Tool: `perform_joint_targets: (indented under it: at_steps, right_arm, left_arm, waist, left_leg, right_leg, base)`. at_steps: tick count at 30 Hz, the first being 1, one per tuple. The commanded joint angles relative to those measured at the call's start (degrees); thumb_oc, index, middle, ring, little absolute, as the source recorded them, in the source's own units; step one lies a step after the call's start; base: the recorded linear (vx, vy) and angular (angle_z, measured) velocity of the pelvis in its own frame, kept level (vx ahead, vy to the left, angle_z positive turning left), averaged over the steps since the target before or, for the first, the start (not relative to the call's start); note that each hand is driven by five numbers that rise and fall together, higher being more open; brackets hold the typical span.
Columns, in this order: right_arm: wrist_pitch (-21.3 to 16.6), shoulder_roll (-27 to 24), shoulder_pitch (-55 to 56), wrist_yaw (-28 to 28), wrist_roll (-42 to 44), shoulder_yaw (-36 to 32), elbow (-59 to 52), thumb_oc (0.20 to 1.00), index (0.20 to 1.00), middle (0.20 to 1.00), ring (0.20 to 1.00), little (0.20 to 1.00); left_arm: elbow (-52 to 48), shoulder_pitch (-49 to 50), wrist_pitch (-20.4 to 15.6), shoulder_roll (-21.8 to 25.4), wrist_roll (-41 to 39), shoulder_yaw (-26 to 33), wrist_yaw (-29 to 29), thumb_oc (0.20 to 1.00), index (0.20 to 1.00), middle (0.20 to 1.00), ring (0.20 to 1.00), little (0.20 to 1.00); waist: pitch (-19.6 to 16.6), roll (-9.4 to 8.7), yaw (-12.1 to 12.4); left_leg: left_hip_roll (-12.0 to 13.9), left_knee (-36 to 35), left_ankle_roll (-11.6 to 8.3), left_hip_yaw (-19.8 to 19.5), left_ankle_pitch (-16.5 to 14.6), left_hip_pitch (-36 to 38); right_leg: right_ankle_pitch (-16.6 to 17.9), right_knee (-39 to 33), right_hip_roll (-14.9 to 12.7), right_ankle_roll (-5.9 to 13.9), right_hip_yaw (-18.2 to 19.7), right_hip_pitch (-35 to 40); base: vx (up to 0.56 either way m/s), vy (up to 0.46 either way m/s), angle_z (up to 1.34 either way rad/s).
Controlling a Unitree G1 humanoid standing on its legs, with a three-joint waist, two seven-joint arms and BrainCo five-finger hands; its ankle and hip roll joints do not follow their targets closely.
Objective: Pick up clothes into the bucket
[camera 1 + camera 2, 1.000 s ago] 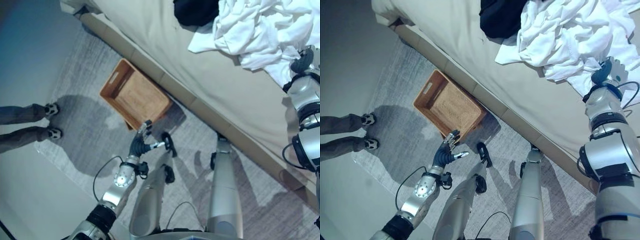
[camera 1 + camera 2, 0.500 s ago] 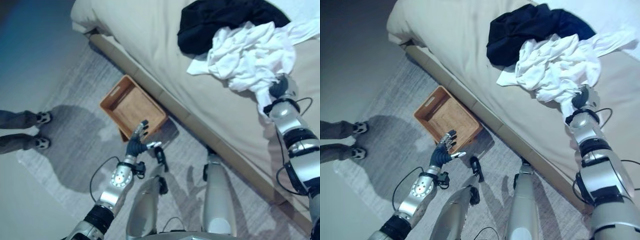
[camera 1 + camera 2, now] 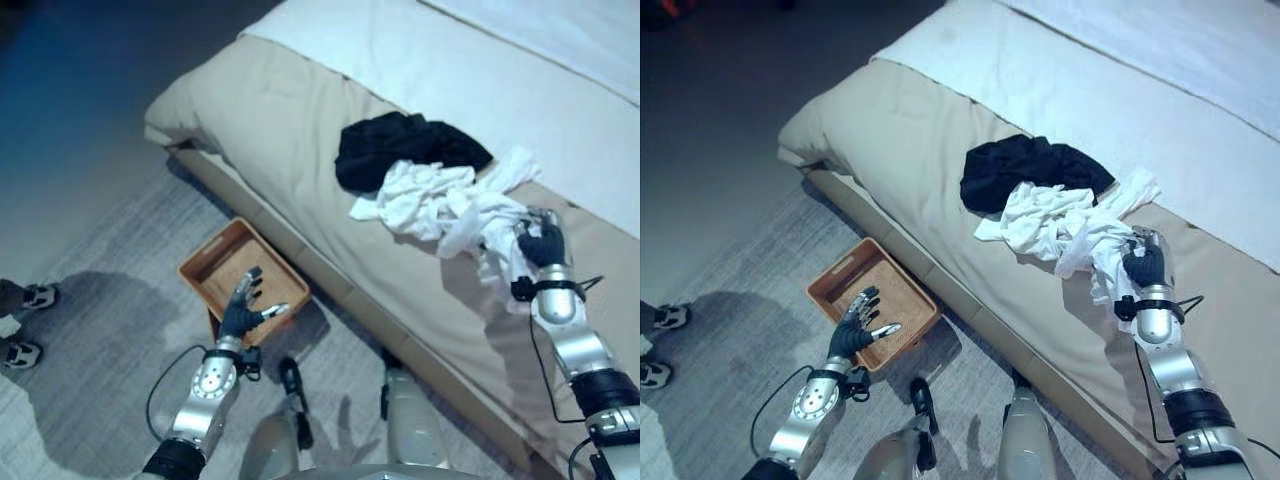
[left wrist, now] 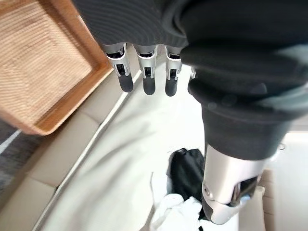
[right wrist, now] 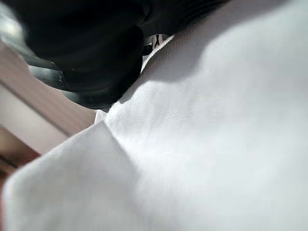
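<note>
right hand (image 3: 1143, 266): clenched on white clothes (image 3: 1065, 225), tighter than before | left hand (image 3: 241, 312): fingers still spread over basket (image 3: 238, 280)

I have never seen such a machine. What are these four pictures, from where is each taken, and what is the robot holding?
This is a humanoid robot with two arms and finger hands. Two pictures come from the two eyes of a camera on its head, looking down. The other two come from small cameras on its wrists, looking along each hand from very close.

On the bed lie a crumpled white garment and, touching it on the far side, a black garment. On the floor beside the bed stands a brown woven basket, with nothing in it.

The left hand hangs open over the basket's near edge, fingers straight, holding nothing. The right hand grips the edge of the white garment; white cloth covers its wrist view.
</note>
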Motion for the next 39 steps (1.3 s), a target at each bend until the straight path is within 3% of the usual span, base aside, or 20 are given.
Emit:
perform_joint_targets:
  at_steps: [1, 12, 21, 24, 29, 33, 39]
  right_arm:
    - [-6.59, -1.49, -2.93, -0.38, 2.57, -4.80, -6.47, 0.200, 0.200, 0.200, 0.200, 0.200]
    - [-9.94, -4.17, -10.09, 4.47, 12.41, -3.04, -14.57, 0.200, 0.200, 0.200, 0.200, 0.200]
    - [-8.62, -11.64, -31.00, 3.18, 16.98, 5.31, -13.14, 0.200, 0.200, 0.200, 0.200, 0.200]
    - [-9.02, -11.75, -34.18, 3.34, 19.20, 7.04, -10.91, 0.200, 0.200, 0.200, 0.200, 0.200]
    - [-8.56, -15.16, -37.91, 11.50, 26.85, 14.01, -11.45, 0.200, 0.200, 0.200, 0.200, 0.200]
    - [-8.10, -15.67, -37.74, 19.05, 35.06, 19.45, -15.82, 0.200, 0.200, 0.200, 0.200, 0.200]
    - [-6.23, -15.01, -34.24, 23.91, 37.71, 23.03, -22.35, 0.200, 0.200, 0.200, 0.200, 0.200]
  left_arm:
    - [-1.90, 0.11, -2.24, 1.07, 3.06, 1.47, -1.10, 1.000, 1.000, 1.000, 1.000, 1.000]
    - [-2.78, -0.52, -1.45, 2.09, 8.28, 1.09, -1.67, 1.000, 1.000, 1.000, 1.000, 1.000]
    - [-2.05, -0.62, 0.21, 1.42, 7.68, -1.21, -3.01, 1.000, 1.000, 1.000, 1.000, 1.000]
    - [-2.53, -0.97, 0.11, 1.42, 6.80, -1.97, -3.55, 1.000, 1.000, 1.000, 1.000, 1.000]
    - [-6.51, -3.74, -0.23, 2.74, 4.12, -3.07, -6.04, 1.000, 1.000, 1.000, 1.000, 1.000]
    - [-5.96, -11.40, -0.12, 1.51, 6.39, -5.37, -3.61, 1.000, 1.000, 1.000, 1.000, 1.000]
    - [-6.04, -20.10, -0.27, -1.24, 4.40, -6.83, -0.92, 1.000, 1.000, 1.000, 1.000, 1.000]
  waist:
    - [-4.59, -2.62, 0.23]
    - [-10.79, -4.75, 1.25]
    - [-14.79, -6.19, 1.68]
    - [-15.33, -6.46, 1.76]
    - [-16.54, -6.93, 1.34]
    - [-17.75, -7.18, 0.68]
    - [-18.51, -6.89, 0.00]
  left_leg:
    - [0.88, 4.35, -0.84, -4.46, -3.73, -0.20]
    - [2.03, 1.99, -1.30, -3.04, -4.41, 6.30]
    - [2.61, 0.47, -1.65, -2.02, -4.63, 9.88]
    - [2.69, 0.29, -1.71, -1.98, -4.62, 10.38]
    - [2.90, -0.34, -2.09, -1.59, -4.27, 11.24]
    - [3.09, -0.54, -2.42, -1.30, -4.20, 11.85]
    - [2.91, -0.31, -2.36, -0.79, -4.52, 12.65]
  right_leg:
    - [3.48, 0.96, -1.17, 2.43, 0.40, 0.84]
    - [3.27, -2.23, 0.19, 2.68, -0.09, 6.91]
    - [2.96, -3.55, 1.12, 2.50, 0.17, 9.91]
    - [2.88, -3.68, 1.22, 2.46, 0.16, 10.38]
    - [2.86, -4.02, 1.49, 2.32, 0.06, 11.14]
    - [2.88, -4.23, 1.58, 2.44, -0.42, 11.81]
    - [3.01, -4.43, 1.59, 2.64, -0.30, 12.64]
  base:
    - [0.10, 0.001, 0.00]
    - [0.08, -0.007, -0.04]
    - [0.05, -0.005, -0.02]
    - [0.01, -0.002, -0.01]
    - [0.01, -0.004, -0.03]
    - [0.00, 0.000, 0.00]
    - [0.00, -0.001, -0.01]
